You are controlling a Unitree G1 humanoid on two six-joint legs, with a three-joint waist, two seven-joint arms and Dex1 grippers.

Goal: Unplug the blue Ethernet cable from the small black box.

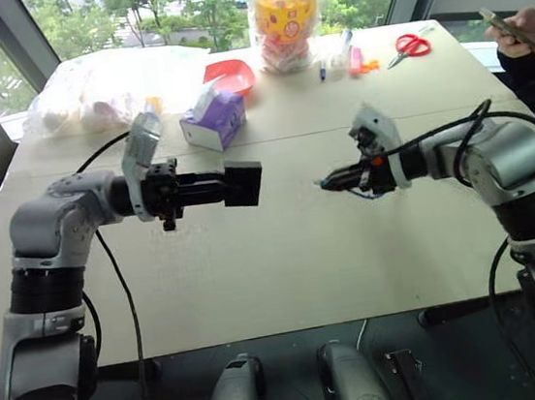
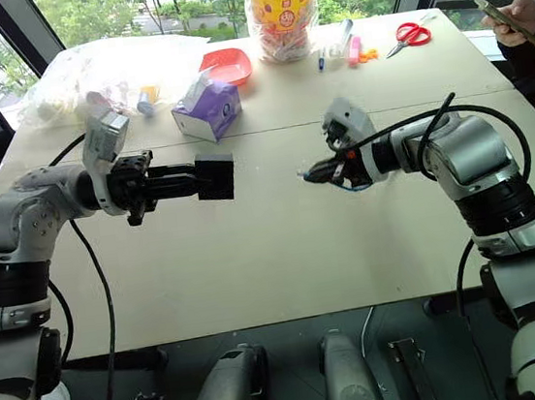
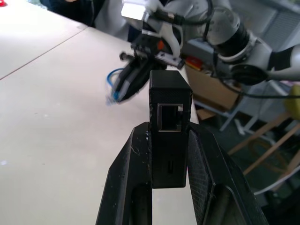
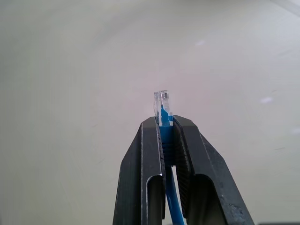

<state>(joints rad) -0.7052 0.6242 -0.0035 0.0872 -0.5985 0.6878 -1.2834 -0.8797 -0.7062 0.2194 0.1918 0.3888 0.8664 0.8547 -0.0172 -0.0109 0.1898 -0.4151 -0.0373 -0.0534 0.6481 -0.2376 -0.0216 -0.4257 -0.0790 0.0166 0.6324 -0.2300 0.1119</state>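
Blue Ethernet cable [image 4: 162,110] between right jaws

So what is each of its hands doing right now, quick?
Left gripper: shut on the small black box, its port empty.
Right gripper: shut on the blue Ethernet cable, just behind its clear plug, apart from the box.

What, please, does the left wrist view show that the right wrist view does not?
Left wrist view alone: the black box clamped in the left hand, its empty port facing out, and the right arm beyond it. Right wrist view alone: the clear plug close up, poking out between the right hand's fingers. Both: the blue cable, held by the right hand, and the table.
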